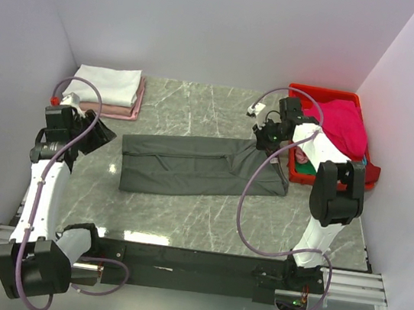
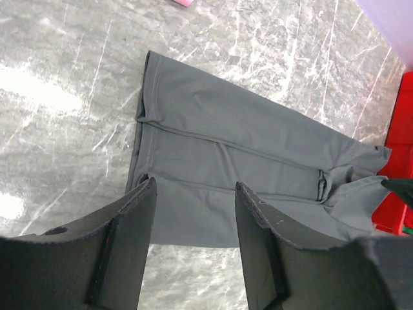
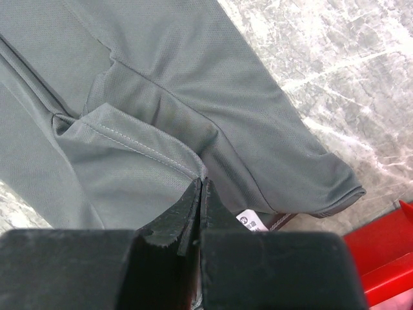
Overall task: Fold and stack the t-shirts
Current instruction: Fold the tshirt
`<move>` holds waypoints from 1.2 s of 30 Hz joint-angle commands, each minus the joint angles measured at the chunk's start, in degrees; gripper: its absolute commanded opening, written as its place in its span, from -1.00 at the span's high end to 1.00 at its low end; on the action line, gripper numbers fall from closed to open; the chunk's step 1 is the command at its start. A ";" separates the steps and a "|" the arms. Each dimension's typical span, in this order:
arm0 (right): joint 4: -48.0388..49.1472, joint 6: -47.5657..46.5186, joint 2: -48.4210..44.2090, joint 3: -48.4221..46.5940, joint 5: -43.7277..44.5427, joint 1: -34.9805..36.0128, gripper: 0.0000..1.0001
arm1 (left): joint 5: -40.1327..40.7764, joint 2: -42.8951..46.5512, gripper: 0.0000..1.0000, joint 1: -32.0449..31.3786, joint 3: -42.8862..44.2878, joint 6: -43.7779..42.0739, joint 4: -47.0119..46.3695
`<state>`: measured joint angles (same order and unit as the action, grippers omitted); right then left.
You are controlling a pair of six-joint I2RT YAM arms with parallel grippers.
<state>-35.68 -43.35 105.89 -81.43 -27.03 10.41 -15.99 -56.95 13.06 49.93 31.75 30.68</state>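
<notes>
Currently the dark charcoal-grey short-sleeved cloth t-shirt [image 1: 189, 169] lies folded into a long band across the middle of the grey marble tabletop [image 1: 199, 104]. The right pincer [image 3: 201, 187] is clamped on a raised fold at its right end, just beside the red plastic crate [image 1: 320, 91]. The left pincer [image 2: 195, 187] gapes wide near the left hem, where bare marble surrounds the cloth.

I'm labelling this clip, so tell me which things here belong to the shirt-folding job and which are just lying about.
Job: grey t-shirt, pinched by right gripper; open left gripper; folded white tee on pink tee; magenta tee; green tee.
Lying about: red crate holding those two; table.
</notes>
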 commanded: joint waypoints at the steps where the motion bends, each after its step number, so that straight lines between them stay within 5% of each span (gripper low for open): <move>1: -1.05 -0.77 -3.23 -0.92 -0.39 0.48 1.00 | -0.80 1.31 -0.13 0.12 -1.15 -4.14 -2.38; 23: 1.05 -0.33 -5.16 3.29 -0.39 0.75 1.00 | -4.23 7.03 -0.14 0.12 -6.16 -5.47 -5.63; 36: -0.18 -8.41 -11.58 11.55 -4.87 0.83 1.00 | -4.67 6.76 -0.13 0.12 -6.25 -5.38 -5.89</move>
<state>-35.68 -48.56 97.58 -70.78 -29.21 10.66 -19.64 -50.98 13.06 43.59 27.62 27.18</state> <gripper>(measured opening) 0.008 0.567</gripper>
